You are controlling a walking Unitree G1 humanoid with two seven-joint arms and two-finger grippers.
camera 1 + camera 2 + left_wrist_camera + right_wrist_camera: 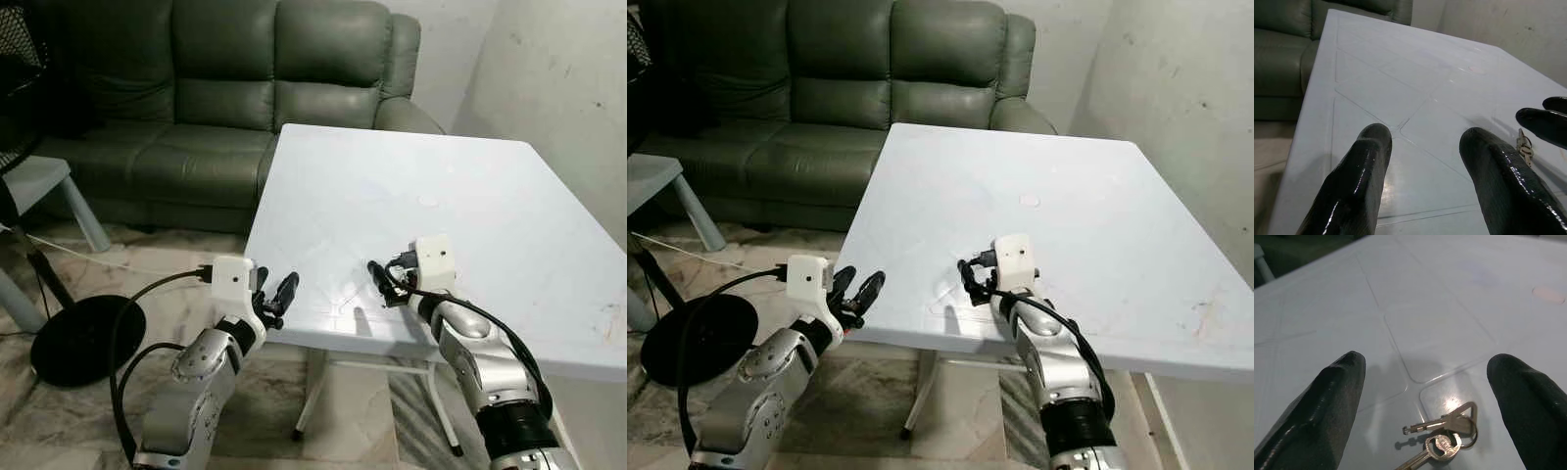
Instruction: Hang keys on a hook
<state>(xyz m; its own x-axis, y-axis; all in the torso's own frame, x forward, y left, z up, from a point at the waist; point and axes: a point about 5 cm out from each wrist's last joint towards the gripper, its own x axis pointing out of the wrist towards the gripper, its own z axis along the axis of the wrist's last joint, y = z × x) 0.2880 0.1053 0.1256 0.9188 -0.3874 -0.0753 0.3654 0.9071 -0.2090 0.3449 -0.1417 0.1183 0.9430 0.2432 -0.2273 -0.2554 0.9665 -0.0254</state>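
Keys [1442, 433]: flat on the table [509, 206], low centre of our right wrist frame, ungrasped.
Right gripper [1425, 382]: fingers spread wide over them, holding nothing.
Left gripper [1422, 147]: open, empty, at the table's near edge.
Progress: we judge pickup and hanging both remain; hook unseen.

Both pincers [277, 296] [384, 284] spread wide, forward.

White table [490, 196] with faint moulded square lines, silver keys [1442, 433] on a ring, glossy black fingers [1359, 181], white wrist blocks on silver arms, dark green leather sofa [225, 88], black round fan base [83, 338], mottled beige marble floor [274, 411]
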